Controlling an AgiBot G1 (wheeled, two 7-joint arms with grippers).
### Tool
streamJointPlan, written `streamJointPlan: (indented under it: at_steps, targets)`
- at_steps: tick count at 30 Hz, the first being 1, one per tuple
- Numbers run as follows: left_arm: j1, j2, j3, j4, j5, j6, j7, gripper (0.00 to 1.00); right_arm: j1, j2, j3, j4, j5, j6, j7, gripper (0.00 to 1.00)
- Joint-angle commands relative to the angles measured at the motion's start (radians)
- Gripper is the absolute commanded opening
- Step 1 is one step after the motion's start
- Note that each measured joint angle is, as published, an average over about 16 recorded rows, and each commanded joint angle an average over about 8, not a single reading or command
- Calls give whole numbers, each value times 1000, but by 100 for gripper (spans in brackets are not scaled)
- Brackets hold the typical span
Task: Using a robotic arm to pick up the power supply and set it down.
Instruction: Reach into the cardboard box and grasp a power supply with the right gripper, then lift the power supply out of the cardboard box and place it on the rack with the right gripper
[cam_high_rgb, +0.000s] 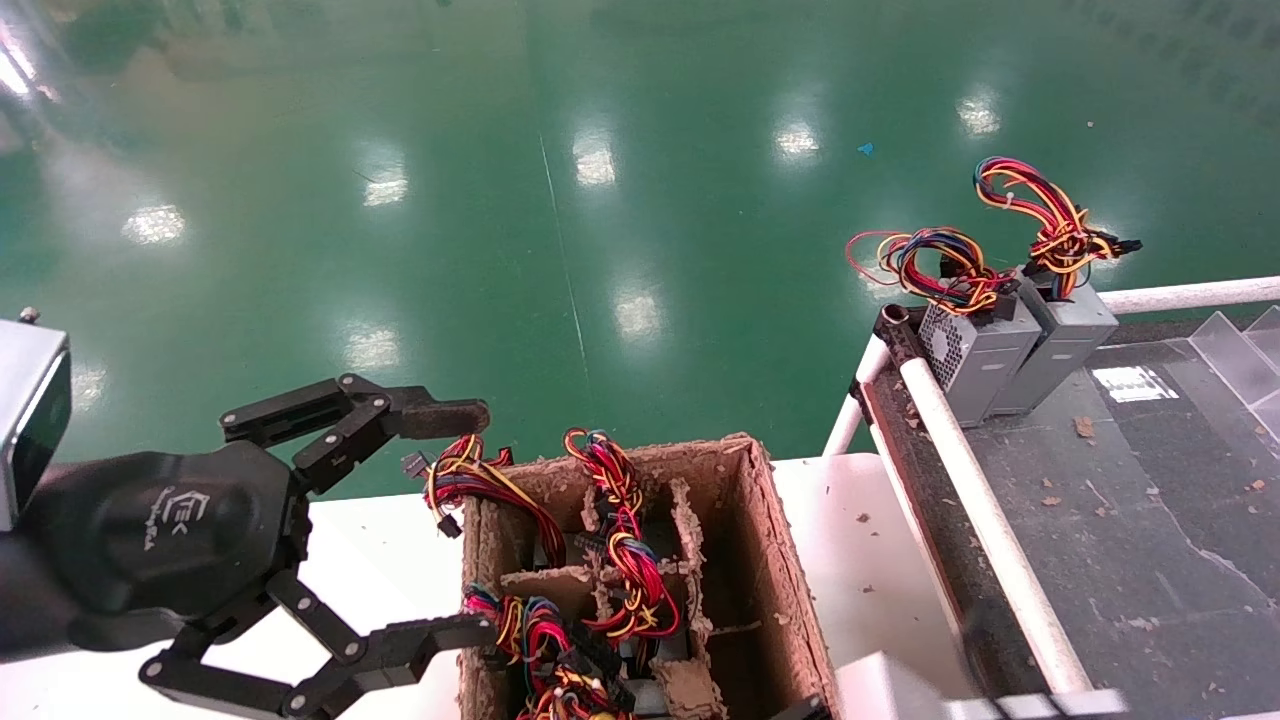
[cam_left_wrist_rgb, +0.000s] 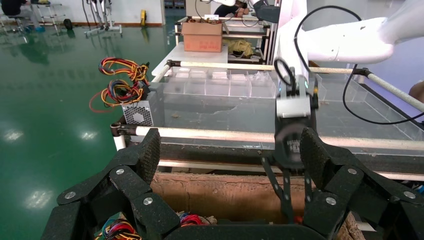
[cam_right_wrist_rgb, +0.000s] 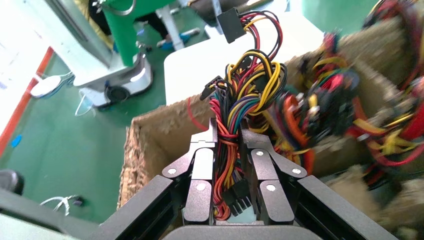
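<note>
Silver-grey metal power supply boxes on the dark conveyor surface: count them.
2. The left silver-grey power supply and the right one stand touching at the dark conveyor's far left corner. Others may sit hidden in the brown cardboard box.

Black left end effector (cam_high_rgb: 440, 525): rounded palm, white logo, silver-screwed linkage fingers; wrist apparently grey.

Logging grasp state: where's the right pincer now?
Out of the head view; the right wrist view shows the right pincer shut on a wire bundle over the cardboard box, opposite the open left pincer.
</note>
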Motion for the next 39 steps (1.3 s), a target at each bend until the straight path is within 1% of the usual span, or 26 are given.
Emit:
streamJointPlan:
  at_steps: [1, 7, 18, 27, 32, 39]
  targets:
    - [0, 0, 0, 0, 0, 0, 0, 100, -2, 12, 16, 0, 25, -3, -10, 0]
    - [0, 0, 0, 0, 0, 0, 0, 100, -8, 56, 71, 1, 91, 3, -42, 0]
    - [0, 0, 0, 0, 0, 0, 0, 100, -21, 123, 157, -11, 188, 28, -73, 0]
    - [0, 0, 0, 0, 0, 0, 0, 100, -53, 206, 270, -3, 295, 42, -154, 0]
    - [0, 0, 1, 0, 0, 0, 0, 100, -72, 253, 327, -9, 326, 69, -196, 0]
    - [0, 0, 1, 0, 0, 0, 0, 100, -100, 309, 392, -24, 335, 130, -245, 0]
